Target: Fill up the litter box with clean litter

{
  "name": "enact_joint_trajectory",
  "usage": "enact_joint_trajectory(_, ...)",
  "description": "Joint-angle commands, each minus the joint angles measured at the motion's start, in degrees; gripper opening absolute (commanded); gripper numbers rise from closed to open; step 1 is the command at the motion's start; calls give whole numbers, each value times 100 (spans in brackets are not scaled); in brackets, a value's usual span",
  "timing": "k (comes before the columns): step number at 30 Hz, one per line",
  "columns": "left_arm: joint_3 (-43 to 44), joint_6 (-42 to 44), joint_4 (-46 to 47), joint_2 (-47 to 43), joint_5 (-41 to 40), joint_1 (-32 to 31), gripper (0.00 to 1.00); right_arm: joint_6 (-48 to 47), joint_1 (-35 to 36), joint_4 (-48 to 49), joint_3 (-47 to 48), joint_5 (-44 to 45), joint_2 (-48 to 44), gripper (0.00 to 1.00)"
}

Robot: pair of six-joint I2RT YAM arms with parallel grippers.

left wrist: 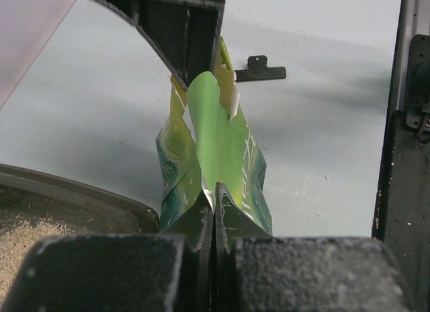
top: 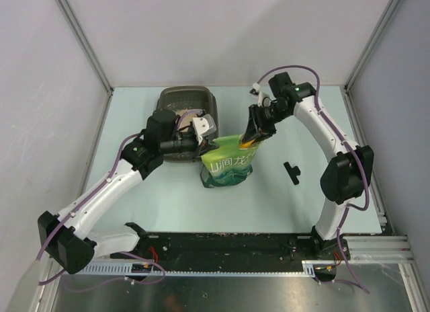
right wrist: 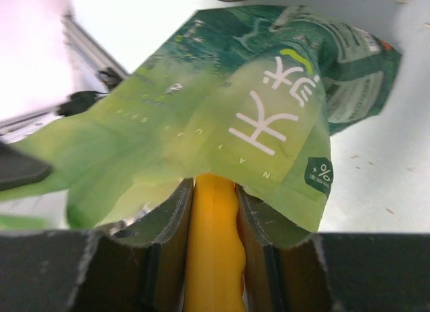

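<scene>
Nearest to us, the left gripper [left wrist: 213,208] is pressed fully together on a fold of the green pouch [top: 228,165], pinching its upper lip with no gap between the fingers. The right gripper [right wrist: 215,204] stands partly apart and clamps the handle of the orange scoop [right wrist: 215,258], whose front end goes in under the pouch's crumpled mouth. We judge the step in hand to be drawing a scoopful out of the pouch. To do it well, we want the left pinch firm and lifted, so the mouth stays taut and upright. We then want the right arm to push the scoop down along the inside wall rather than into the fold, and to raise it level so nothing spills on the table [top: 295,124]. The black clip [top: 291,172] lies well apart to the right and is no obstacle.

Just beyond the pouch sits the litter box [top: 176,97], at the far left of the table. The carry is therefore short: up, across the near rim, then a slow tip. Some clean litter [left wrist: 20,241] already lies in the corner of the box that the left wrist view catches.

The bowl of the scoop is buried in the pouch, so we cannot tell whether it is loaded. Nor can we see how much the pouch holds. From above, the left arm covers much of the box, so its fill is unclear; it seems only thinly covered. Whether pouch and box touch we cannot tell
</scene>
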Motion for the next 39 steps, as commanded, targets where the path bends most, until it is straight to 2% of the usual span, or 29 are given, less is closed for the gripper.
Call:
enact_joint_trajectory(1, 19, 244, 244, -260, -14, 9, 0, 101, -349, 205, 125, -1768, -158, 0)
enact_joint_trajectory(6, -183, 746, 121, -392, -119, 53, 0, -181, -824, 267, -297, -3181, -212, 0)
enact_joint_trajectory(11, -236, 1019, -19, -418, -207, 88, 0, -532, -1289, 276, -430, -4054, 34, 0)
enact_joint_trajectory(14, -227, 1142, -46, -454, -251, 132, 0, -620, -1596, 329, -377, -4178, 149, 0)
enact_joint_trajectory(21, -122, 1397, -143, -410, -620, 141, 0, -1225, -2115, -216, -421, -4283, 272, 0)
enact_joint_trajectory(25, -104, 1459, -160, -410, -743, 176, 0, -1744, -2187, -952, -395, -4310, 290, 0)
enact_joint_trajectory(28, -60, 1520, -213, -454, -796, 185, 0, -1588, -2187, -999, -474, -4031, 44, 0)
enact_joint_trajectory(30, -34, 1546, -248, -480, -831, 185, 0, -1195, -2187, -728, -543, -3661, -393, 0)
enact_joint_trajectory(33, 19, 1582, -327, -498, -831, 185, 0, 351, -2178, 983, -1412, -3431, -1209, 0)
enact_joint_trajectory(34, 28, 1590, -362, -498, -823, 185, 0, 938, -2186, 1849, -1875, -3422, -1353, 0)
enact_joint_trajectory(37, 63, 1599, -397, -471, -849, 211, 0, 1199, -2187, 2533, -2301, -3850, -1364, 0)
enact_joint_trajectory(39, 107, 1599, -415, -436, -875, 229, 0, 710, -2187, 2281, -2381, -4098, -1153, 0)
